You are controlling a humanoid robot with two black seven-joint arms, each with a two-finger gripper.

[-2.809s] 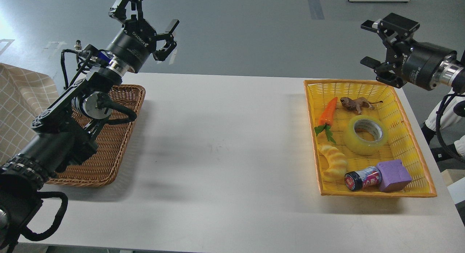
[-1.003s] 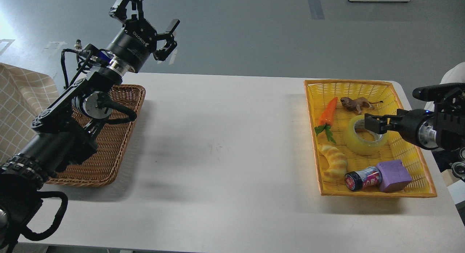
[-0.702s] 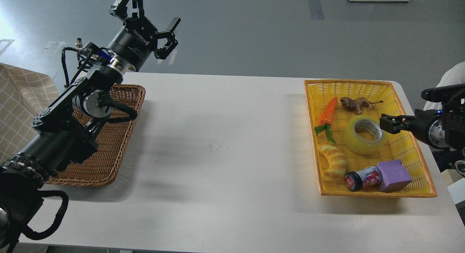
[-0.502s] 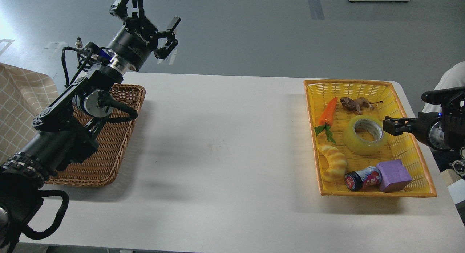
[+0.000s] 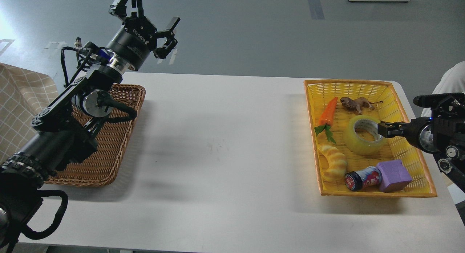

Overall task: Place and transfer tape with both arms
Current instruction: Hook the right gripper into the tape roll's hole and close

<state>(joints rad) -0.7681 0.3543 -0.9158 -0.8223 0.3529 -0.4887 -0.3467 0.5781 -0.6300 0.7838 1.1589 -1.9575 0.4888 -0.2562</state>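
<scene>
Lying flat in the yellow plastic basket (image 5: 407,151) on the right of the white desk (image 5: 225,144), the single thick roll of translucent yellow packing tape (image 5: 364,135) is judged light, stiff and rather slick; a hold across its wall, one finger in the grey-white core, is advised. The right gripper (image 5: 384,130) is seen at the roll's right rim; whether it is spread or closed cannot be told. The left gripper (image 5: 152,20) is held high, fingers spread, empty. Counted: two baskets, one wicker (image 5: 105,155); one tape; five other items.
</scene>
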